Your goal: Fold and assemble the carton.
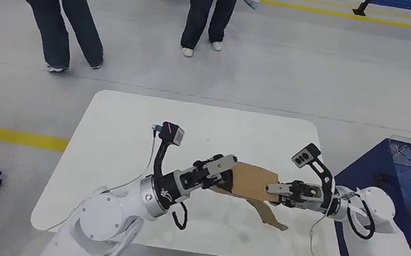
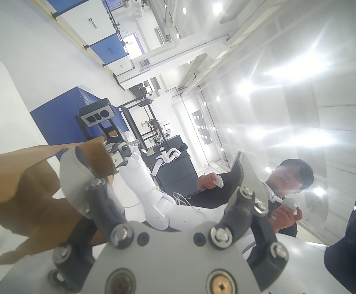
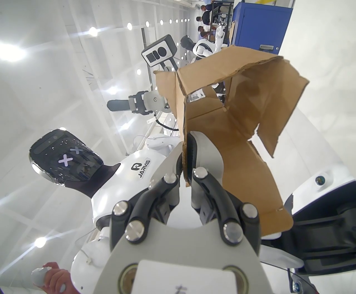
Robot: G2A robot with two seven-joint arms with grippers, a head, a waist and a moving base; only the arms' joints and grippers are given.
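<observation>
Your right gripper [image 3: 187, 147] pinches a panel of the thin brown cardboard carton [image 3: 236, 111]; your left gripper [image 2: 157, 164] stands spread. Light, probably floppy: hold near creases.

This looks like a large robotics lab or test hall rather than a home or a shop. The white table [image 1: 111, 155] stands on a smooth grey floor [image 1: 311, 71] marked with yellow lines [image 1: 14, 137], one running just beside the table. Blue partition panels [image 1: 405, 181] stand near the table. Well away from it I see a dark cabinet [image 2: 180, 167] and another white robot [image 3: 207, 47]. High above the table, rows of spot lights [image 3: 128, 26] dot a white ceiling.
</observation>
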